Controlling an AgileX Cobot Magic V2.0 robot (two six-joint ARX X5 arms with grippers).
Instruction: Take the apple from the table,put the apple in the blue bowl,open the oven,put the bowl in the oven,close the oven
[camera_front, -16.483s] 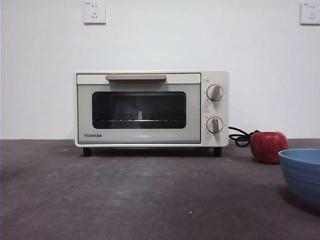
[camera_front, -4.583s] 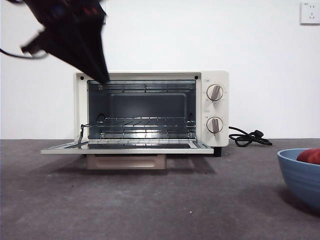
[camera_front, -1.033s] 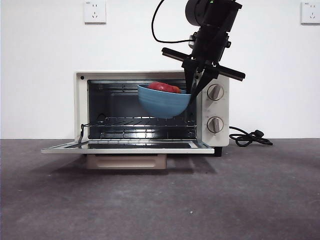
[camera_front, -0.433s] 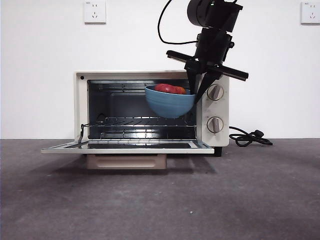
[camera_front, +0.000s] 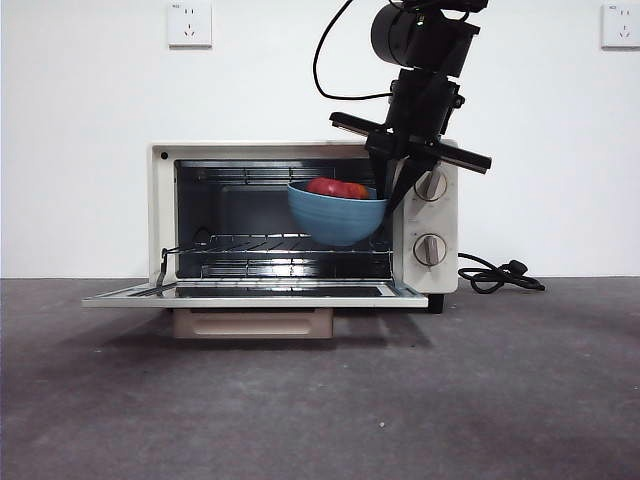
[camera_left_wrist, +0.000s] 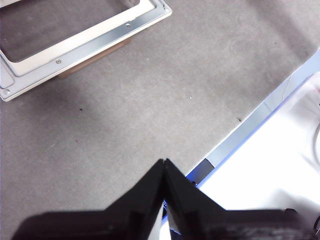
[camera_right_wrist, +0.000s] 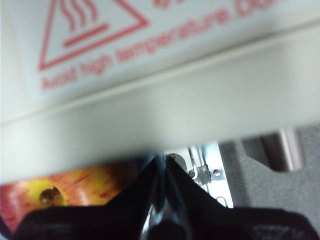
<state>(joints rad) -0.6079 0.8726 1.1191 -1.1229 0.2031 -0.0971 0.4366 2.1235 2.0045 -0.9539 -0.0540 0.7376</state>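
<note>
Jaws of right gripper (camera_front: 386, 190) pinching blue bowl (camera_front: 335, 217) rim, apple (camera_front: 337, 188) inside, open oven (camera_front: 300, 215)

Even bright light, soft shadows under the oven (camera_front: 300, 220); right wrist view blurred.

wall (camera_front: 100, 110): plain white, evenly lit | sockets: white wall socket (camera_front: 190, 24) at upper left, second socket (camera_front: 620, 25) at upper right edge | cable: black power cord (camera_front: 500, 275) coiled where the wall meets the dark surface | left wrist view: metal edge strip (camera_left_wrist: 260, 117), bright white floor (camera_left_wrist: 280, 170) beyond it
</note>
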